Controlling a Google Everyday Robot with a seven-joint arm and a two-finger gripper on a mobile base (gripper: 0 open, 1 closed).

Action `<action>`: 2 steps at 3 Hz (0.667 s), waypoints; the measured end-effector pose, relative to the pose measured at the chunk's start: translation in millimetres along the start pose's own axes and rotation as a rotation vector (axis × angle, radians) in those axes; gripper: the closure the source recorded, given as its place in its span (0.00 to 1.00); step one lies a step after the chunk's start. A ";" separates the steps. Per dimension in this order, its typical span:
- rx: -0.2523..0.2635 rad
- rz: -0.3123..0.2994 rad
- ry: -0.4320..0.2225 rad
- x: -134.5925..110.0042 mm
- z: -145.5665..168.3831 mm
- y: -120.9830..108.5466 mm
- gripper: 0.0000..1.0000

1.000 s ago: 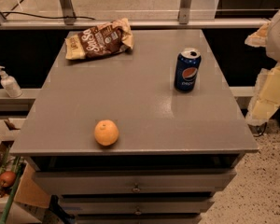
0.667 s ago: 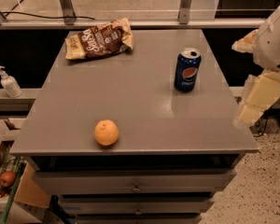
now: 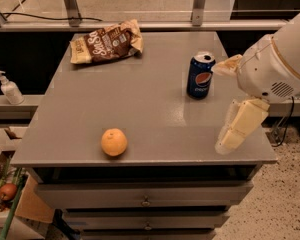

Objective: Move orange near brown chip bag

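Observation:
The orange sits on the grey cabinet top near its front edge, left of the middle. The brown chip bag lies flat at the back left corner, far from the orange. My gripper comes in from the right edge, over the front right part of the top. Its cream fingers stand wide apart and hold nothing. It is well to the right of the orange and touches nothing.
A blue soda can stands upright at the right, just left of my upper finger. A soap bottle stands on a ledge at the left. A reddish fruit lies in a box on the floor, lower left. Drawers are below the top.
My arm has moved in from the right edge to over the cabinet's right side, close to the soda can. The orange, bag and can have not moved.

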State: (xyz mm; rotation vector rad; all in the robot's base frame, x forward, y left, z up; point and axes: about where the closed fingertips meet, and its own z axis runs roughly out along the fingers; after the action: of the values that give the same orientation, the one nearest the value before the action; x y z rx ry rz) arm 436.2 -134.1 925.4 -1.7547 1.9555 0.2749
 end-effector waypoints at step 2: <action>0.001 0.032 -0.051 -8.2 14.9 7.5 0.00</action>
State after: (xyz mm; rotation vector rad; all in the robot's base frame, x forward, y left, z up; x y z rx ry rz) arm 432.7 -118.9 915.3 -1.7003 1.9484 0.3264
